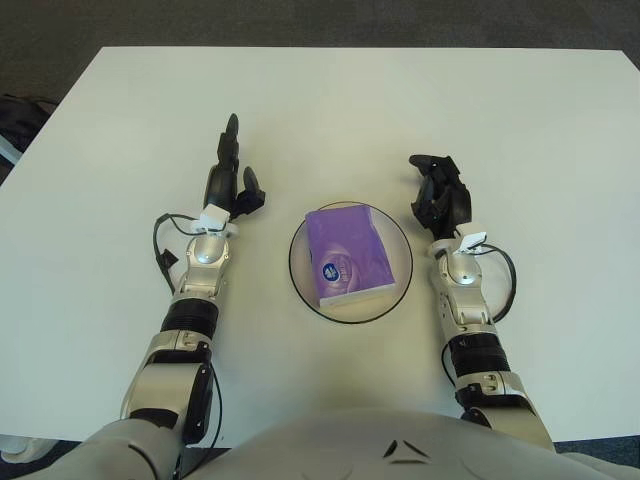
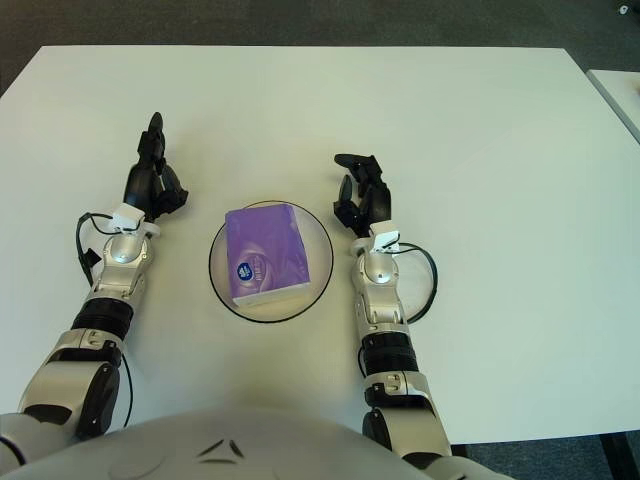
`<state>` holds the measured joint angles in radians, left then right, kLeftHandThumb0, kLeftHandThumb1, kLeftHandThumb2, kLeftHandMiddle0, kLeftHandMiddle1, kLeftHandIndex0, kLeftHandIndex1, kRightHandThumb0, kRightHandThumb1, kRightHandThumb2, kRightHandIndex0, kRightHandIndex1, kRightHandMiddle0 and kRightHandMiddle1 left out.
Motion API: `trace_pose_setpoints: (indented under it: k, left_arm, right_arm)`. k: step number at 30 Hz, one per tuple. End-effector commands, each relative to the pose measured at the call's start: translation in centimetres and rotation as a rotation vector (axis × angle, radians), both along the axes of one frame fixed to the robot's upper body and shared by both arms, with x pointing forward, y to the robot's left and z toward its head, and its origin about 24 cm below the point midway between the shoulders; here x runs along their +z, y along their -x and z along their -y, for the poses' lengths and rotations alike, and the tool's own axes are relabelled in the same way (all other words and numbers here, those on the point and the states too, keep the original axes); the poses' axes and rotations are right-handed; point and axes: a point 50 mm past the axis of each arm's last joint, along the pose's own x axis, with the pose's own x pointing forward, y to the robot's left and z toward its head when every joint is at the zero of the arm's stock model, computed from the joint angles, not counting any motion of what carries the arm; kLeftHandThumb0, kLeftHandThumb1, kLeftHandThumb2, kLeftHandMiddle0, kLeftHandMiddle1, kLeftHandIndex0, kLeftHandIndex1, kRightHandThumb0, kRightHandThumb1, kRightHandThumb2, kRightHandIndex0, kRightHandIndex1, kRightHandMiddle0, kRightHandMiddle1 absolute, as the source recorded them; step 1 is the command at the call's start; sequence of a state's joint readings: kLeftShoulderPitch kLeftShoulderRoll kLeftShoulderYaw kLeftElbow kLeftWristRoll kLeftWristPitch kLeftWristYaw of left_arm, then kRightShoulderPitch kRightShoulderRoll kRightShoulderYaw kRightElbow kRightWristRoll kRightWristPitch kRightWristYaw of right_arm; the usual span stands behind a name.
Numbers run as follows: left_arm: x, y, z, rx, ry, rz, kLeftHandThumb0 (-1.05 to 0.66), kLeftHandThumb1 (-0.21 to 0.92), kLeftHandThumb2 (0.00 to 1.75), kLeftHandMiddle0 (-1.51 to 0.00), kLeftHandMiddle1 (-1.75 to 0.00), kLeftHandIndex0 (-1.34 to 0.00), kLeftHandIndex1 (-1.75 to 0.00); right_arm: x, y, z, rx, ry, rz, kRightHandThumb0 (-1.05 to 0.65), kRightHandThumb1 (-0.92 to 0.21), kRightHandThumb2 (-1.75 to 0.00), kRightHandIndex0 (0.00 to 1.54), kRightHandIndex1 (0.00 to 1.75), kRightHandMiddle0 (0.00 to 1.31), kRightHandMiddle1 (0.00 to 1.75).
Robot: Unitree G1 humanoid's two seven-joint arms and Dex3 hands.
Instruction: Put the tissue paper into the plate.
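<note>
Both robot hands are out over the white worktop [image 1: 520, 120], one on either side of the plate [image 1: 302, 280]. Left robot hand [image 1: 228, 180] shows just left of the plate: fingers relaxed and spread, one long finger stretched toward the far edge, nothing held. Right robot hand [image 1: 440, 192] shows just right of the plate: fingers loosely curled inward but apart, nothing between them. Neither hand touches the plate or the pack.

Tissue paper pack [image 1: 348, 254] lies flat inside the plate, a purple rectangular packet with a pale strip along its near edge. Long axis runs roughly away from me toward the far side of the worktop, skewed slightly, so the far end leans to my left and the near end to my right. Near end sits close to the plate's near rim; far end reaches close to the far rim. Plate rim shows as a thin dark ring around a pale inside.

Label: a small round emblem, blue and white, on the near half of the pack's top face. Writing on it is too small to read.

Dark cables loop beside both wrists.
</note>
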<state>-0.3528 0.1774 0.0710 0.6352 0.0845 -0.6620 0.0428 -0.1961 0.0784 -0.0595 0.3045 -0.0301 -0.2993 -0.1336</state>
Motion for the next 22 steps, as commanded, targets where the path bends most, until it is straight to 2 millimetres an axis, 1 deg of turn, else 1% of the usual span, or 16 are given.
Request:
trace_pose_setpoints:
  k: [1,8,13,19,22]
  left_arm:
    - [-5.1,3.0,-0.5,0.040,0.002,-0.179,-0.91,0.92,1.03,-0.02,-0.01,0.00,-0.16]
    - [-5.2,3.3,-0.4,0.060,0.006,-0.162,-0.90,0.92,1.02,-0.03,-0.01,0.00,-0.16]
    - [-5.2,3.8,-0.3,0.078,0.021,-0.168,-0.86,0.92,0.99,-0.05,-0.02,0.00,-0.16]
    - [-4.6,4.3,0.2,0.092,0.073,-0.223,-0.78,0.92,0.96,-0.15,-0.04,0.00,-0.31]
    - [-4.5,4.5,0.3,0.097,0.132,-0.294,-0.76,0.92,0.93,-0.23,-0.06,0.00,-0.42]
  right_arm:
    - [-4.5,1.9,0.8,-0.025,-0.011,-0.228,-0.50,-0.92,-0.80,0.56,0.66,0.34,1.04]
    - [-4.4,1.9,1.0,-0.025,-0.009,-0.225,-0.49,-0.92,-0.80,0.56,0.66,0.35,1.04]
    - [-4.4,1.9,1.1,-0.027,-0.005,-0.223,-0.49,-0.92,-0.79,0.56,0.67,0.35,1.04]
    - [-4.3,1.9,1.1,-0.037,-0.003,-0.226,-0.49,-0.92,-0.77,0.56,0.67,0.34,1.03]
    - [-4.4,1.9,1.1,-0.046,0.005,-0.244,-0.52,-0.92,-0.76,0.51,0.65,0.23,1.00]
